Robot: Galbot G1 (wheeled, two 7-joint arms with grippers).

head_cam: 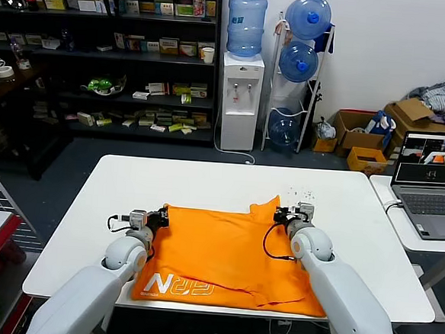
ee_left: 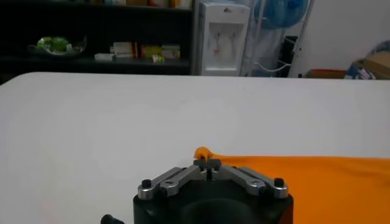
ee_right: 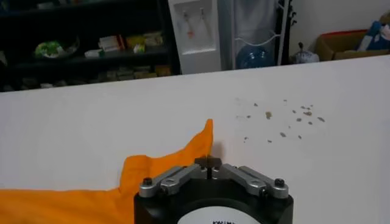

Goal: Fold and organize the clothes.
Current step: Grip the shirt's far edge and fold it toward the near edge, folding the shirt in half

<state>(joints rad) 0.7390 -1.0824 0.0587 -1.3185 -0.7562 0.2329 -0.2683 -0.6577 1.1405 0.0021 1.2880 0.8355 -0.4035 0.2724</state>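
White table (head_cam: 206, 183), orange T-shirt (head_cam: 217, 251); shelves (head_cam: 101, 51) behind.

Even, bright indoor light from overhead, white table (head_cam: 206, 183) near glare in the head view; soft faint shadows under the orange T-shirt (head_cam: 224, 259) edge; dark shelves (head_cam: 101, 51) dim and underexposed; wrist views soft, background blurred, nearest gripper housing out of focus

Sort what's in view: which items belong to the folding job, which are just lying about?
Job:
- orange T-shirt, on the white table
- left gripper, shut on the shirt's far left corner
- right gripper, shut on its far right corner

Lying about:
- laptop on the side table
- water dispenser
- cardboard boxes
- stocked shelves
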